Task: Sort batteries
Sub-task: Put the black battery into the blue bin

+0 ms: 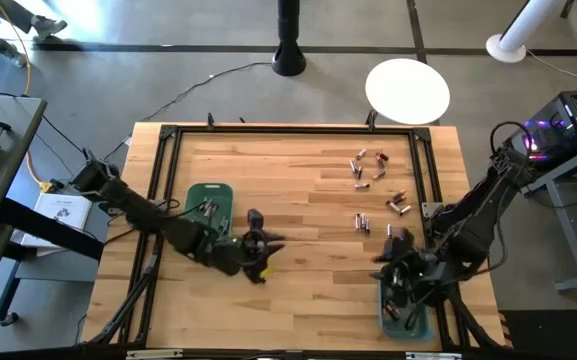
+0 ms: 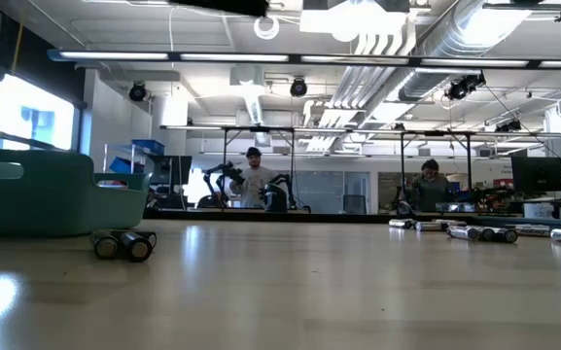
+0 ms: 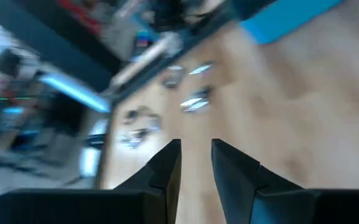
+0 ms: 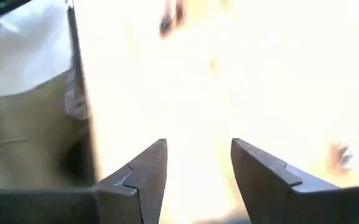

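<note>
A: High view first: where are the batteries (image 1: 373, 180)?

B: Most lie loose on the right half of the desk (image 1: 298, 300), one cluster near the far right corner and a few more closer to the middle right. Low view shows two dark cells (image 2: 122, 244) lying side by side just in front of a teal bin (image 2: 37, 194), with a row of others along the far right.

A: And the bins?

B: One teal bin (image 1: 208, 200) sits on the left side of the desk, the other bin (image 1: 406, 315) at the near right edge.

A: Left gripper?

B: The left gripper (image 1: 260, 250) hangs over the desk centre-left, just right of the left bin. From its wrist view the jaws stand slightly apart with bare wood between them, gripping nothing; batteries show blurred beyond.

A: Right gripper?

B: The right gripper (image 1: 400, 275) is over the far end of the right bin. Its wrist view shows the jaws open with nothing between them; the rest is washed out.

A: Anyone around?

B: Two people stand far back in the room.
</note>
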You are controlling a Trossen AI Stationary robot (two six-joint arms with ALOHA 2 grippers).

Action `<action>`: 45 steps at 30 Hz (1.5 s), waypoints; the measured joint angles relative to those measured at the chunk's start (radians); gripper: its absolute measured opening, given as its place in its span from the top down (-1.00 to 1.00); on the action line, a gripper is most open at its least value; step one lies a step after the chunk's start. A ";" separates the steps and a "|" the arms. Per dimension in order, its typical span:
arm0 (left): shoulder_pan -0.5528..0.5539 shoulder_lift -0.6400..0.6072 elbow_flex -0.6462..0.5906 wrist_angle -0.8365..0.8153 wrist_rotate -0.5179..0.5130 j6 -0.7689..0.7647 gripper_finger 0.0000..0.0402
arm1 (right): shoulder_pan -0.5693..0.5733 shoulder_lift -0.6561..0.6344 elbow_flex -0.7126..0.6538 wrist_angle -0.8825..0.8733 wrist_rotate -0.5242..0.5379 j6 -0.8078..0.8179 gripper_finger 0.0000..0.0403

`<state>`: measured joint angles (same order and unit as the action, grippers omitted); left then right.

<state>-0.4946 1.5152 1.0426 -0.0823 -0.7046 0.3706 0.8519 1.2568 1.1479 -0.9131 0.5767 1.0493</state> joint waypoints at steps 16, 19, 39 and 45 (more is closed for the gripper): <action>0.010 0.008 -0.110 -0.404 0.537 -0.488 0.08 | -0.322 0.008 -0.347 0.874 0.033 -0.485 0.24; 0.020 0.010 -0.183 -0.361 0.496 -0.554 0.06 | -0.292 0.009 -0.385 0.917 -0.032 -0.510 0.24; 0.137 0.153 -0.264 -0.141 0.592 -0.447 0.24 | -0.263 0.008 -0.410 0.925 0.081 -0.561 0.24; 0.174 0.190 -0.261 -0.122 0.637 -0.405 0.27 | -0.263 0.008 -0.410 0.925 0.081 -0.561 0.24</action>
<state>-0.3203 1.7054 0.7815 -0.2044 -0.0678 -0.0341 0.5891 1.2652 0.7375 0.0120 0.6579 0.4886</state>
